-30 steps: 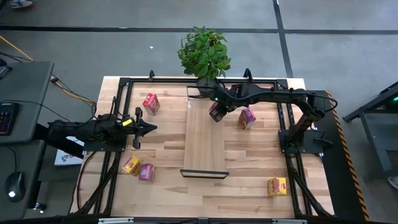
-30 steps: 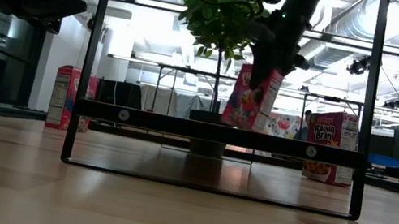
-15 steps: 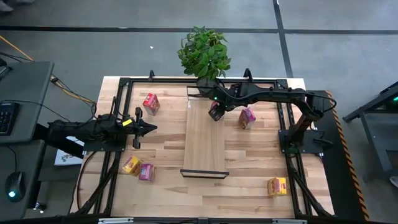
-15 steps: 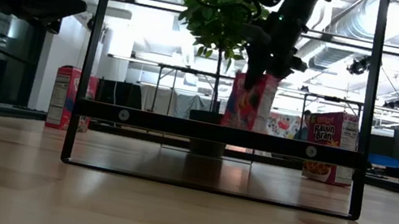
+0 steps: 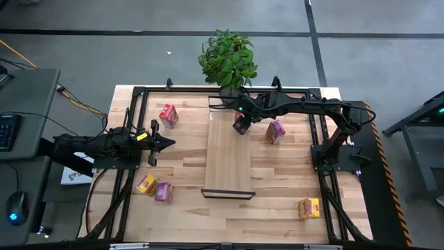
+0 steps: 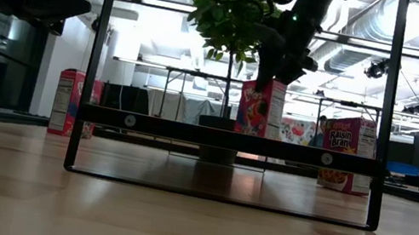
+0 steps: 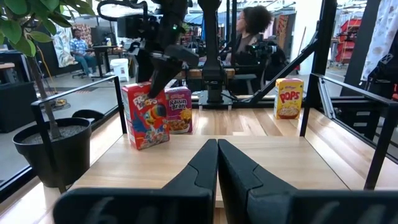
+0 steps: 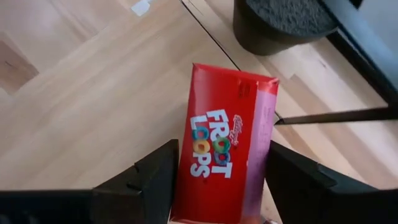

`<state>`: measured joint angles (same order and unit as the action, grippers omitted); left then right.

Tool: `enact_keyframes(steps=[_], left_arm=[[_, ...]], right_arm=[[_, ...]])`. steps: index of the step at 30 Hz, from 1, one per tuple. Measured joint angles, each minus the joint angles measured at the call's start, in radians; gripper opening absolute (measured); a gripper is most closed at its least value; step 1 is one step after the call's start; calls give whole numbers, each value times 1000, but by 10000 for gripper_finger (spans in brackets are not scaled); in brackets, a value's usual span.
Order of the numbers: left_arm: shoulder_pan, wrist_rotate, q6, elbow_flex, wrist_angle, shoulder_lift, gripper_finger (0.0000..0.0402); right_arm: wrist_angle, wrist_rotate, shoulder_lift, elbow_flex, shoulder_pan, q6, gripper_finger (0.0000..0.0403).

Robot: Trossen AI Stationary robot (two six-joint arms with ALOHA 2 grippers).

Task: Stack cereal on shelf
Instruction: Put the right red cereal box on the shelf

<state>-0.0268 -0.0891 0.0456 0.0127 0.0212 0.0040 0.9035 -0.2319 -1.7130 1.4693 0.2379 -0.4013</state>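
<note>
— Jaws first: what are they doing?

— Right gripper [image 5: 241, 123] hangs over the far end of the shelf [image 5: 229, 167], near the potted plant [image 5: 227, 57]. Its two fingers [image 8: 144, 184] stand apart on either side of a red cereal box [image 8: 224, 162]. In the right wrist view there is a sliver of gap at each flank, so I read it as let go, or very nearly.

— And the box itself?

— Upright on the shelf plank at that far end, long axis vertical, printed front facing down the shelf towards the left arm's camera. The low view shows it standing square on the plank, with the gripper just above its top.

— Other arm?

— Left gripper [image 5: 161, 143] waits over the counter [image 5: 277, 208] on the left side, fingers pressed together, holding nothing.

— What does the next move turn on?

— The box sits straight below, between the right fingers, so a clean lift upward should clear it; any sideways drift could tip it. Afterwards the magenta box [image 5: 275, 130], on the counter just right of the shelf, is closest to the right arm.
</note>
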Motion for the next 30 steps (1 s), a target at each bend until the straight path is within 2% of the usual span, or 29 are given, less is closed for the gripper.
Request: enact_keyframes(steps=[10, 20, 25, 30], left_arm=[[0, 0, 0, 0, 0, 0, 3], [0, 0, 0, 0, 0, 0, 3], [0, 0, 0, 0, 0, 0, 3], [0, 0, 0, 0, 0, 0, 3]], right_arm=[[33, 3, 1, 62, -1, 149, 218], [170, 1, 3, 153, -36, 227, 204], [274, -66, 55, 118, -63, 223, 168], [215, -137, 211, -79, -65, 155, 84]])
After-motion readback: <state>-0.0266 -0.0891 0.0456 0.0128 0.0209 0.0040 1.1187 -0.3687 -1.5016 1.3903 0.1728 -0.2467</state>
